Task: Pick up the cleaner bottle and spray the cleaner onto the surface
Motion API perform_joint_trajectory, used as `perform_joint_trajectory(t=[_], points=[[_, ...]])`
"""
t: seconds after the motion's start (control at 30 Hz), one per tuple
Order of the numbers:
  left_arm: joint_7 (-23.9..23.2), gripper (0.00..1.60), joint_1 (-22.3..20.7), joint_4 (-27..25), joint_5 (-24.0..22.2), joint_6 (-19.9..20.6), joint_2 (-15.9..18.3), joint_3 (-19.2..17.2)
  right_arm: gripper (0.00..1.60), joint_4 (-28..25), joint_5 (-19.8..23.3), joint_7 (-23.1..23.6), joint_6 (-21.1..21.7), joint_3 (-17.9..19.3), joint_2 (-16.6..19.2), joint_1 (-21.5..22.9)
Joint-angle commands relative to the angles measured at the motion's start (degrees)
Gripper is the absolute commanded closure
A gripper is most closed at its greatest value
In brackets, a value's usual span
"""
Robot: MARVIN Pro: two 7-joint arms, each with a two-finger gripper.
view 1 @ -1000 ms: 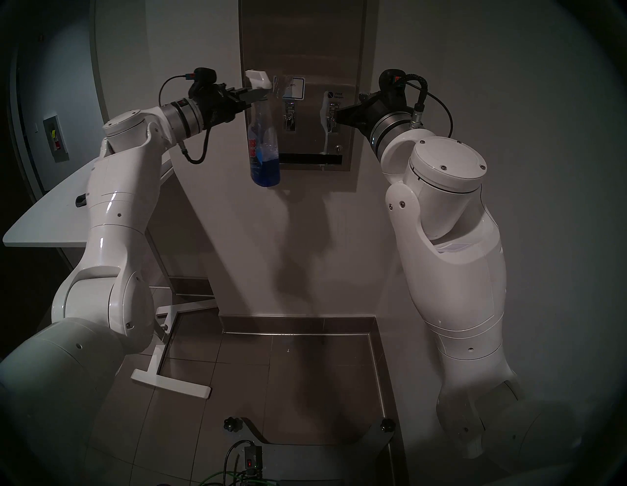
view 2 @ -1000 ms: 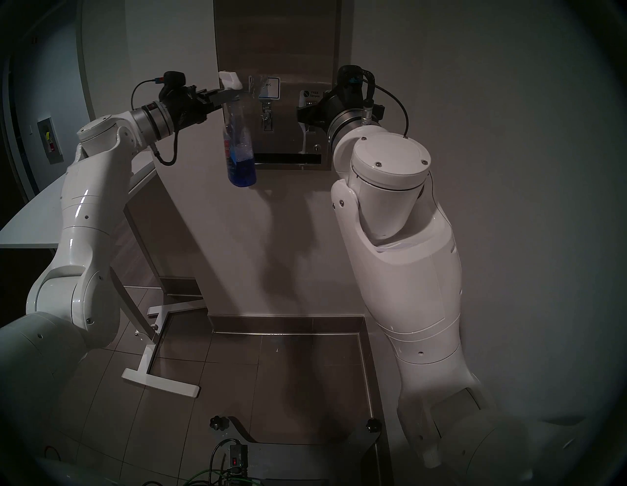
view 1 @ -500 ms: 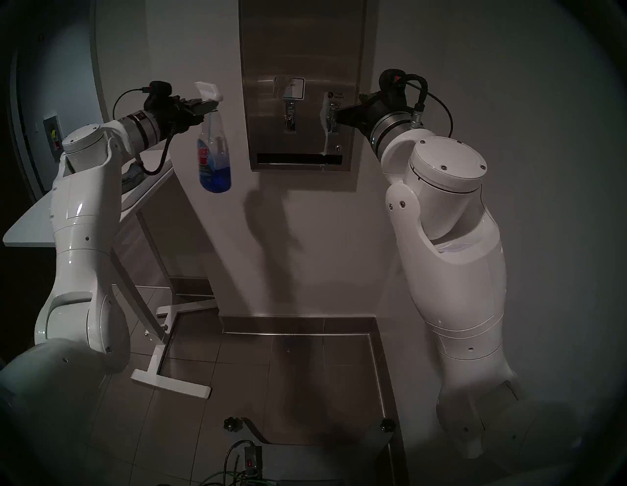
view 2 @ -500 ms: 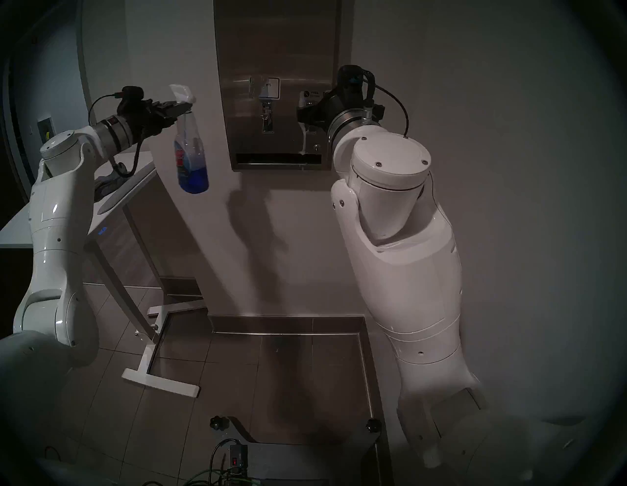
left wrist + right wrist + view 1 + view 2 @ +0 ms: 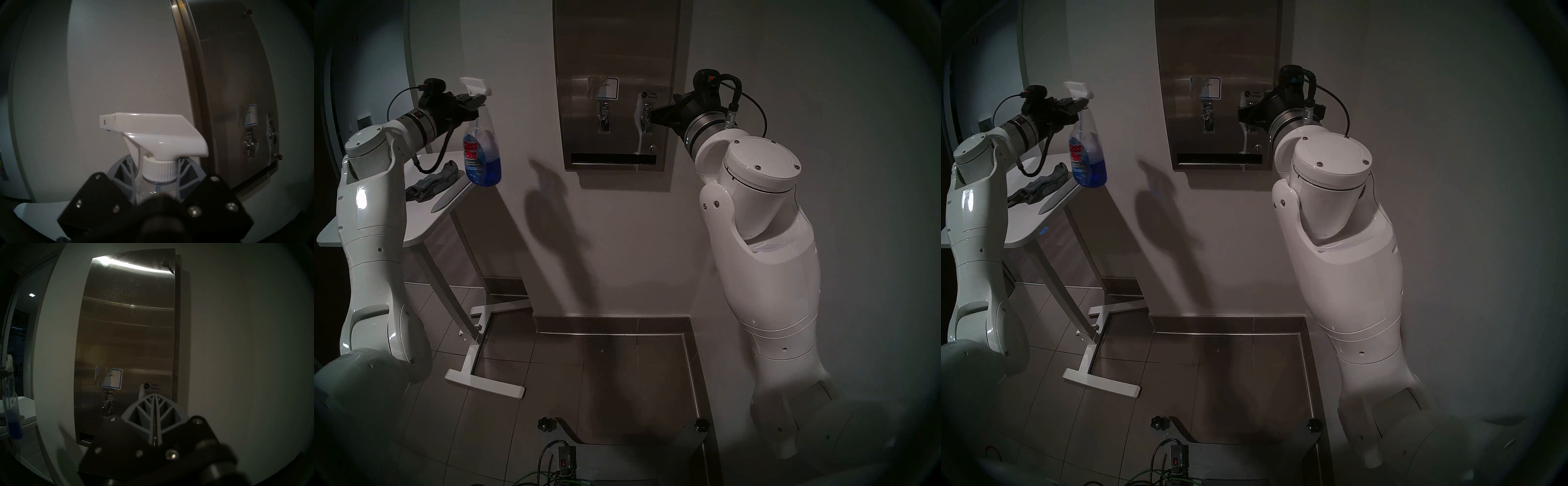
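Cleaner bottle (image 5: 482, 154) carried left, off dispenser panel (image 5: 616, 51)

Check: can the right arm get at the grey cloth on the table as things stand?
Probably not. The grey cloth lies on the table far to the left, beyond the left gripper and cleaner bottle; the right gripper is shut.

Dim room: white wall (image 5: 755, 51), grey tiled floor (image 5: 551, 390), white table (image 5: 426, 217).

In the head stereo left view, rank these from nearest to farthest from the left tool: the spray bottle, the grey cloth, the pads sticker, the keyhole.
1. Glass Plus spray bottle: held at the neck in the left tool.
2. Grey cloth: below, on the white table.
3. Pads sticker: rightward, on the steel dispenser.
4. Keyhole: farther right, lower on the dispenser.
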Motion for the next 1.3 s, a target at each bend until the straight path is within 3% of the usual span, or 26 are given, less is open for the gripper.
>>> perform_joint_trajectory(t=[0.0,0.73,1.27], points=[[2.55,1.6,-1.92,-5.78,0.23,0.49,1.91,-3.97,1.6,-1.5,-0.44,0.05,-0.75,0.08,-0.05,1.72],[8.42,1.6,-2.64,-5.82,7.95,3.09,7.99,-8.16,1.6,-1.5,-0.55,0.15,-0.76,0.11,-0.09,1.71],[11.66,1.6,-3.38,-1.35,11.87,4.14,12.14,-13.02,1.6,-1.5,-0.62,0.21,-0.76,0.13,-0.12,1.7]])
